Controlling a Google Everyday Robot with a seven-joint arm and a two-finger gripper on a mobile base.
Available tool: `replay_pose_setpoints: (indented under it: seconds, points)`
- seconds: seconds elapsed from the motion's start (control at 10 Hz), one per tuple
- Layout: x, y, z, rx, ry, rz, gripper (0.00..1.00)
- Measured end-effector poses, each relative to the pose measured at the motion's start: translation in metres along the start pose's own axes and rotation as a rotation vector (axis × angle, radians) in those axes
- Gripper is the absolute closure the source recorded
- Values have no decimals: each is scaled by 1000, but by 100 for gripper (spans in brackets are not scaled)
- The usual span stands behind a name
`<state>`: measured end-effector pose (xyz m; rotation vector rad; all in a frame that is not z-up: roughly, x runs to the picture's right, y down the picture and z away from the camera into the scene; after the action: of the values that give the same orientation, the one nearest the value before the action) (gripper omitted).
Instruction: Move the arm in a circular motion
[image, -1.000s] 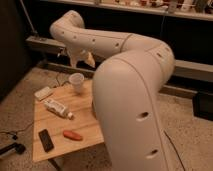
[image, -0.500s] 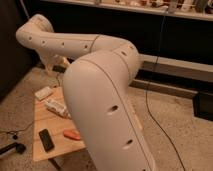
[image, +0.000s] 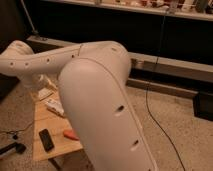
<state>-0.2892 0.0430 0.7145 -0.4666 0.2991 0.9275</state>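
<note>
Down at the far left, a black cable (image: 7, 134) trails over the speckled floor (image: 185, 135) beside a dark, stubby object (image: 12, 148) I can't make out. Next to them stands a small light-wood tabletop (image: 42, 117). On it lie a black rectangular handset (image: 46, 140) near the front edge, a white bottle with printing (image: 54, 106) further back and a pale flat item (image: 45, 93) behind that. An orange, carrot-like piece (image: 70, 134) is partly tucked behind the arm.

The glossy cream-white robot arm (image: 100, 105) fills the middle. Its thick near segment rises from the bottom edge to a bulbous elbow, then a slimmer tube with small dark holes reaches left, above the back of the tabletop. The gripper (image: 43, 81) hangs beneath that far end, over the tabletop's rear, mostly hidden; the jaws are partly open.

To the right a thin black cord (image: 148, 97) drops down the dark wall and runs across the floor. A dark box (image: 203, 105) sits at the right edge below a grey ledge (image: 175, 67).
</note>
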Motion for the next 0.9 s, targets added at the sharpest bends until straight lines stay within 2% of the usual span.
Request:
replay_pose_setpoints:
  seconds: [0.1,0.3,0.4,0.6,0.8,0.9]
  points:
    - [18,-2,-1,-4,8,-4,35]
    - [80,-26,4,4,58,20,35]
    - [101,-34,7,6,79,38,35]
    - [151,-60,19,21,148,99,35]
    - [187,-97,29,63,199,188,35]
    - [190,-123,30,97,202,250,35]
